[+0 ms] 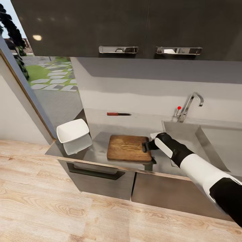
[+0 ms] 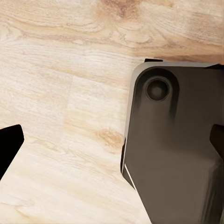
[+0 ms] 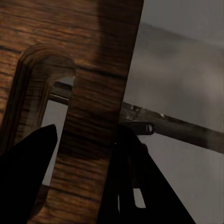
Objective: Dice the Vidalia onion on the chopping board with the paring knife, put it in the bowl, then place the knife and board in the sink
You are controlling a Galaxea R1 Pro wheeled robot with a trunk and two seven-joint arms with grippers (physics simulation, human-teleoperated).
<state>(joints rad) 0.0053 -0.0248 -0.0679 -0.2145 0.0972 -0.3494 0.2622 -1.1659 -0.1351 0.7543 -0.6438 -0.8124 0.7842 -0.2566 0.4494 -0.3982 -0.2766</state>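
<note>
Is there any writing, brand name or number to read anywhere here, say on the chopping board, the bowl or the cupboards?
None: no readable text in any view.
The chopping board shows only wood grain.
The bowl is plain white.
The wall cupboards are plain, with chrome handles.
The tap has just a red knob.

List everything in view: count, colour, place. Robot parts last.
chopping board: 1, brown wood, just above the countertop, right edge in the right end effector
bowl: 1, white, countertop's left end
paring knife: 1, red handle, dark blade, behind the board by the wall
sink: 1, grey steel, right of the board
tap: 1, chrome, red knob, behind the sink
wall cabinets: dark, above
floor: light wood
right end effector: 1, black, at the board's right edge
</note>
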